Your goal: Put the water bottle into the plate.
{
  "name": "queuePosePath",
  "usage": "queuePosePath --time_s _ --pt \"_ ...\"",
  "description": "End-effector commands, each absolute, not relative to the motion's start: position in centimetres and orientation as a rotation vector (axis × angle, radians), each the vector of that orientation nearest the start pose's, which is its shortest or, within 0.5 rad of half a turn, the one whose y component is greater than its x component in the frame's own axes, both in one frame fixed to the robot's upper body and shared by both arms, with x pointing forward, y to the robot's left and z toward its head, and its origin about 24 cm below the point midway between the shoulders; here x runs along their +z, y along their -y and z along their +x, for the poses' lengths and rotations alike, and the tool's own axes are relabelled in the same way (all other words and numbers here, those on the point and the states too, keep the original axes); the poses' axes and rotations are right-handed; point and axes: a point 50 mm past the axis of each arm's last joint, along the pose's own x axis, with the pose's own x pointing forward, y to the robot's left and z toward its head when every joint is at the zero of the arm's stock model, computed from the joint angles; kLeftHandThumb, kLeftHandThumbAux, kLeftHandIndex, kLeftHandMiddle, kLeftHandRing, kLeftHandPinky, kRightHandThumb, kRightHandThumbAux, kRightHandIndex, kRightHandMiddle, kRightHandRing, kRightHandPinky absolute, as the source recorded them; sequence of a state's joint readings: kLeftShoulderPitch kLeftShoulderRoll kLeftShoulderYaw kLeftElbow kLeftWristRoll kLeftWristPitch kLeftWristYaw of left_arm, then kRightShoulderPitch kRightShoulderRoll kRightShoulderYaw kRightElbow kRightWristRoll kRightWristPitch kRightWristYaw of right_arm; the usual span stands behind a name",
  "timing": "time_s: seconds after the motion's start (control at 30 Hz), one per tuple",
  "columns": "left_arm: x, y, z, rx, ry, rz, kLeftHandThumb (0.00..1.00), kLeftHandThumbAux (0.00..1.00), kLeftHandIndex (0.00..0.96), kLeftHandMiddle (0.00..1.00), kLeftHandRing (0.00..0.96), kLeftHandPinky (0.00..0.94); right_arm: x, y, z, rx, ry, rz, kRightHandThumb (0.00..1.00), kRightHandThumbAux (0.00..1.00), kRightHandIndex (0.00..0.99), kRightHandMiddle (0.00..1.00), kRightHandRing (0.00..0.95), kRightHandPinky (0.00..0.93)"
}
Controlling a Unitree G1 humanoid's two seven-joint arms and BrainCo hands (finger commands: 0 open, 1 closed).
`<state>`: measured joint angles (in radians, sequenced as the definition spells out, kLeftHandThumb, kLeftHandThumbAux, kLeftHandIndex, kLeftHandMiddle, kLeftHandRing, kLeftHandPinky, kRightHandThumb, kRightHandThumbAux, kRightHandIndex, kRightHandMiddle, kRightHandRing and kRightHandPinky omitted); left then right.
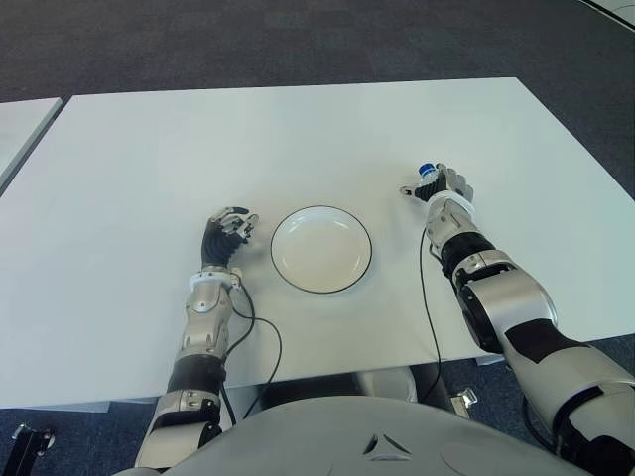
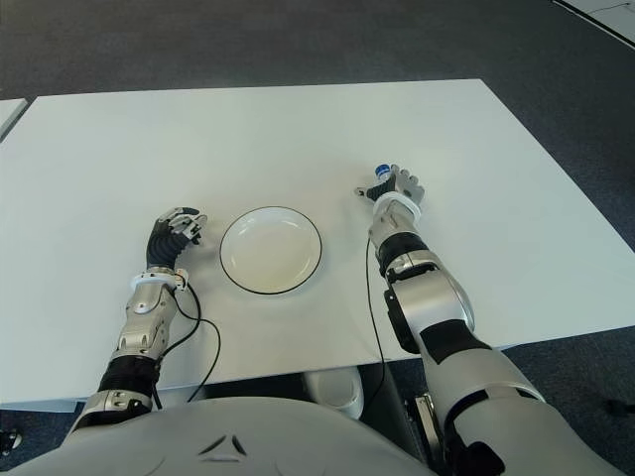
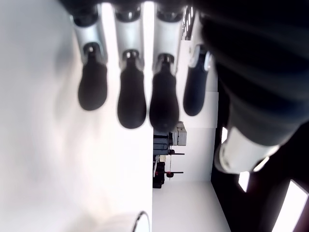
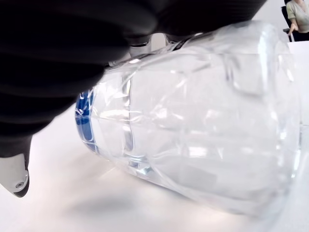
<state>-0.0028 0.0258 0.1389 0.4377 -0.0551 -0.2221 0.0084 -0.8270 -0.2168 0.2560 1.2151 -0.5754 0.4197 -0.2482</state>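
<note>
A clear water bottle (image 4: pixel 193 125) with a blue cap (image 1: pixel 427 169) lies on its side on the white table (image 1: pixel 298 129), right of the plate. My right hand (image 1: pixel 444 186) sits over it with fingers spread open; the right wrist view shows the bottle pressed under the palm and touching the tabletop. Only the cap pokes out past the hand in the eye views. The white plate (image 1: pixel 320 250) with a dark rim holds nothing. My left hand (image 1: pixel 230 226) shows just left of the plate, its fingers (image 3: pixel 133 96) loosely bent and holding nothing.
Black cables (image 1: pixel 429 297) run from both wrists over the table's front edge. A second table (image 1: pixel 20 124) stands at the far left. Dark carpet lies beyond the far edge. A person (image 4: pixel 299 14) sits far off in the right wrist view.
</note>
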Motion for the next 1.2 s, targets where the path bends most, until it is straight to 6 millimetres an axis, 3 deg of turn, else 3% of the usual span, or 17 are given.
queuePosePath --time_s 0.03,0.3,0.5,0.63,0.83,1.0,1.2 --pt "-5.8 -18.8 21.4 0.185 -0.349 -0.046 0.709 0.713 0.437 0.706 0.680 0.661 -1.1 20.2 33.7 -0.104 -0.761 -1.103 0.079 0.522 0.000 0.000 0.000 0.000" --pt "-5.7 -18.8 21.4 0.196 -0.356 -0.055 0.708 0.714 0.436 0.703 0.679 0.654 -1.0 20.7 33.7 -0.126 -0.756 -1.083 0.076 0.541 0.000 0.000 0.000 0.000" --pt "-5.7 -18.9 21.4 0.192 -0.355 -0.051 0.708 0.714 0.436 0.700 0.675 0.650 -1.0 21.0 33.6 -0.161 -0.744 -1.058 0.084 0.558 0.000 0.000 0.000 0.073" --pt "-5.7 -18.9 21.4 0.193 -0.356 -0.044 0.708 0.714 0.436 0.701 0.676 0.655 -1.0 21.4 33.5 -0.179 -0.739 -1.047 0.098 0.592 0.146 0.064 0.045 0.147" --pt "-5.6 -19.0 21.4 0.192 -0.356 -0.041 0.708 0.714 0.436 0.700 0.677 0.654 -1.3 21.9 33.2 -0.186 -0.751 -1.044 0.118 0.649 0.264 0.119 0.093 0.179" --pt "-5.6 -19.1 21.4 0.186 -0.352 -0.032 0.708 0.714 0.436 0.697 0.676 0.656 -1.4 22.0 33.1 -0.211 -0.756 -1.018 0.139 0.702 0.307 0.172 0.139 0.206" --pt "-5.7 -19.2 21.4 0.194 -0.360 -0.033 0.708 0.714 0.436 0.692 0.669 0.650 -1.4 22.1 33.0 -0.243 -0.745 -1.002 0.165 0.734 0.281 0.184 0.149 0.214"
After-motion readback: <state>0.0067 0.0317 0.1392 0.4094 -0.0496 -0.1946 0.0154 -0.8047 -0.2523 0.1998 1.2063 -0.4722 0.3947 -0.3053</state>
